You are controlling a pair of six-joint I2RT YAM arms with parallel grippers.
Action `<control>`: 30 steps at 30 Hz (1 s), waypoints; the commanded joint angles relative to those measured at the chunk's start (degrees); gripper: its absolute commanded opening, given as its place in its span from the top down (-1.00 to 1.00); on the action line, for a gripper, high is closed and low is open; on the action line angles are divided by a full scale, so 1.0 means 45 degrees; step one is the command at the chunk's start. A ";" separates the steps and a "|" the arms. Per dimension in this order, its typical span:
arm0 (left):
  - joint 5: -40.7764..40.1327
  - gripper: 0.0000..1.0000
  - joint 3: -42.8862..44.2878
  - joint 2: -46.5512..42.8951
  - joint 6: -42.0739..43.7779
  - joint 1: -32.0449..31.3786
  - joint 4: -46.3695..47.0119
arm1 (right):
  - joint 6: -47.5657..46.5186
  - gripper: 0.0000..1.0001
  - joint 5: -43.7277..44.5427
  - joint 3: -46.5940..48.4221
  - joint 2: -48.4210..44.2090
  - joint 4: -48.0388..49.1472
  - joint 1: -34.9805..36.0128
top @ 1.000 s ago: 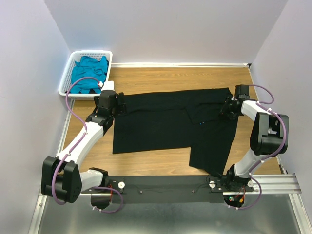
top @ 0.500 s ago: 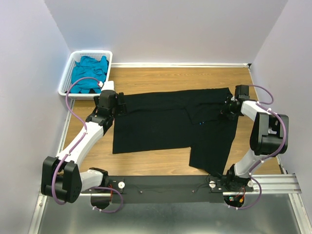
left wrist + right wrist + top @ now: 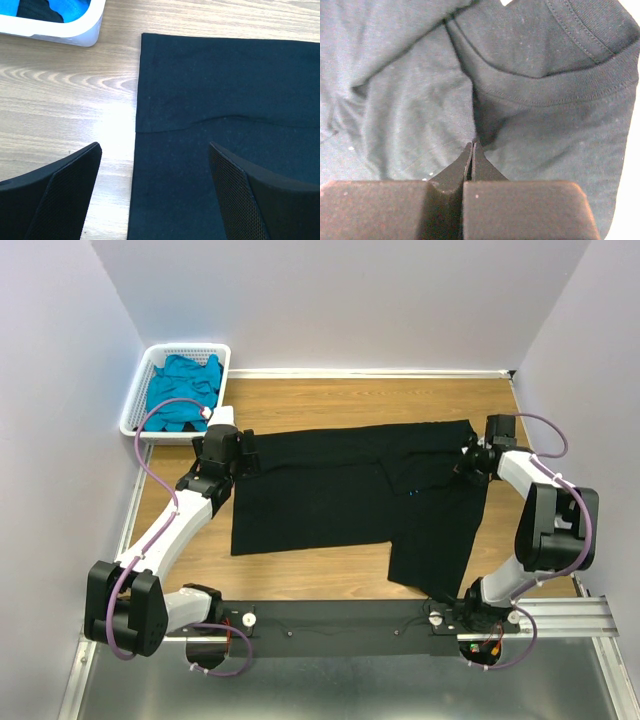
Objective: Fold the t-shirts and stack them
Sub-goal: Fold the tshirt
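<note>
Black fingers of the right gripper [image 3: 472, 146] are pinched shut on a fold beside the collar of the black t-shirt [image 3: 340, 490], spread on the table [image 3: 300, 390]. The left gripper [image 3: 153, 150] gapes wide over its far edge. Lift slowly, I'd say, so the pinch holds.

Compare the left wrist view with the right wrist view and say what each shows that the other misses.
Left wrist only: the open left hand, the wooden table, a corner of the white basket holding the teal t-shirt, and a straight edge of the black t-shirt. Right wrist only: the right hand shut, seemingly pinching a fold beside the ribbed collar. Both: the black t-shirt's cloth.
</note>
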 commanded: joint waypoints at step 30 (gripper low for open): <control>0.0329 -0.88 0.0184 -0.0161 0.0089 0.0117 0.0296 | 0.1546 0.99 -0.0222 -0.2026 -0.3549 -0.1370 -0.0124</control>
